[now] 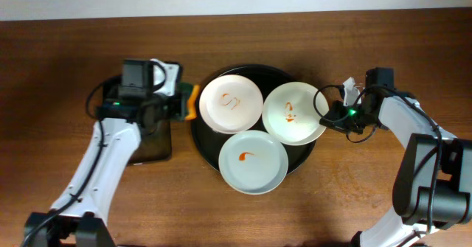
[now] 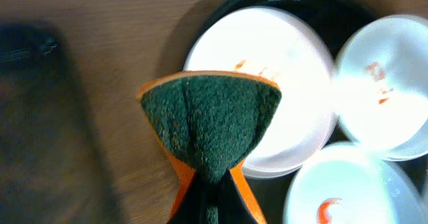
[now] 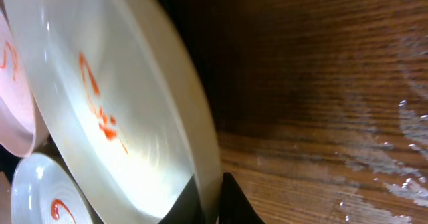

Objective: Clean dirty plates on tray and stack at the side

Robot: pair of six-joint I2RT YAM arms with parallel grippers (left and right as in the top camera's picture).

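Note:
A round black tray (image 1: 199,133) holds three white plates with orange smears: one at top left (image 1: 231,103), one at the right (image 1: 293,113), one in front (image 1: 253,161). My left gripper (image 1: 184,103) is shut on a sponge with a green pad and orange body (image 2: 208,132), held at the left rim of the top-left plate (image 2: 294,83). My right gripper (image 1: 328,116) is shut on the right rim of the right plate (image 3: 120,110) and has it tilted up at that edge.
A dark shallow rectangular tray lies on the wooden table left of the round tray, under my left arm. Wet streaks (image 3: 408,150) show on the wood right of the round tray.

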